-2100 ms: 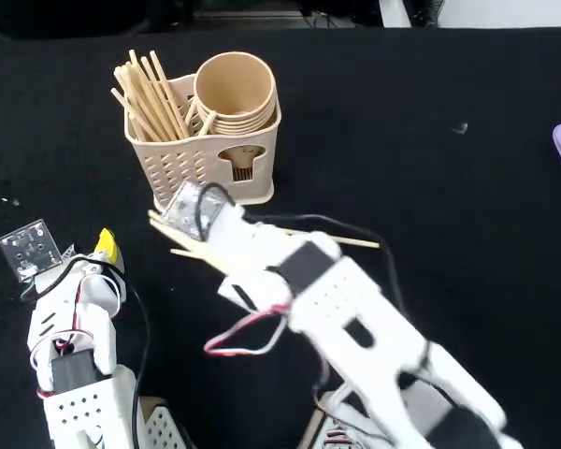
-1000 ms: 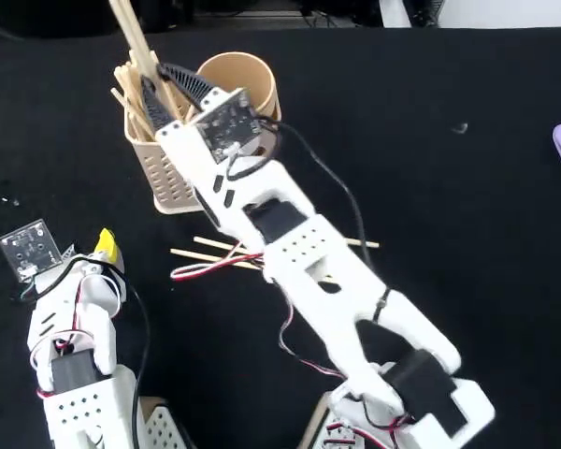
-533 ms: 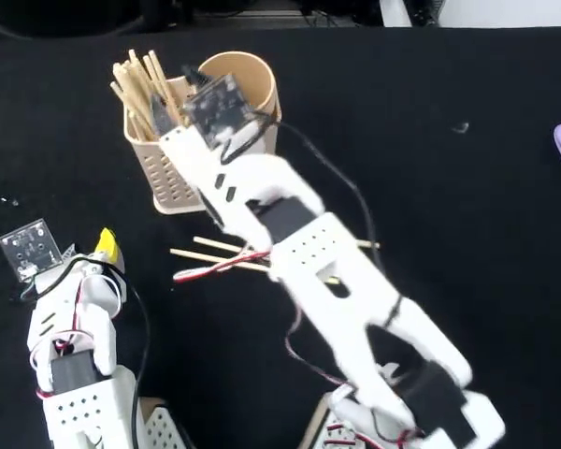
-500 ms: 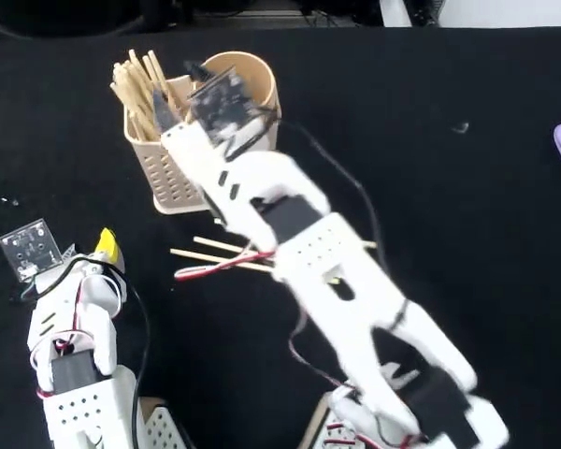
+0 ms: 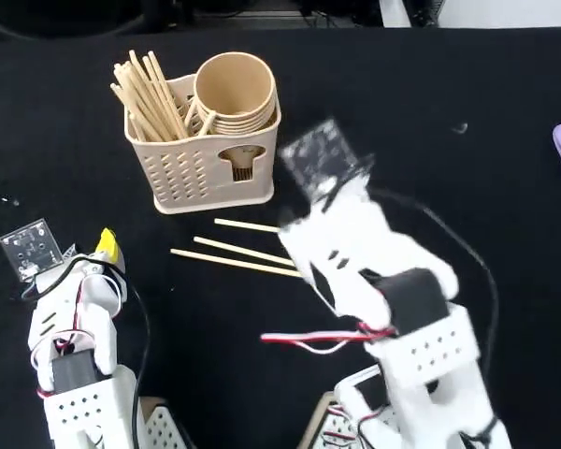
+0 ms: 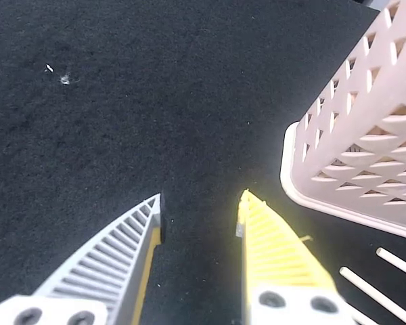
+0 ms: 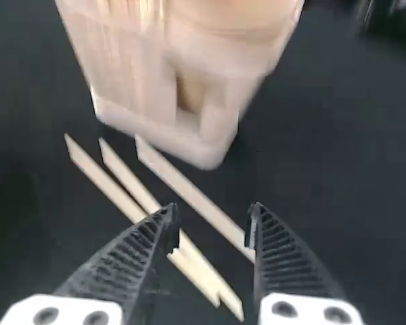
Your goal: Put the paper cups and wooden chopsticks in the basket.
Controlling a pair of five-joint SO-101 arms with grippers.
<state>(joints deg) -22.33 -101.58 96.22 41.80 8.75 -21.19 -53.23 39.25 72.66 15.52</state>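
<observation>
Right wrist view, chopsticks below right hand

Black table: basket, 3 chopsticks

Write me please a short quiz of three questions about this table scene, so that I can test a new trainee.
1. True or false: the stacked tan paper cups stand inside the beige perforated plastic basket.
2. How many loose wooden chopsticks lie on the black table in front of the basket?
3. Choose one. The right arm's jaws are: A) shut on a chopstick; B) open above the loose chopsticks; C) inside the basket.

Key: 1 true; 2 three; 3 B.
</observation>
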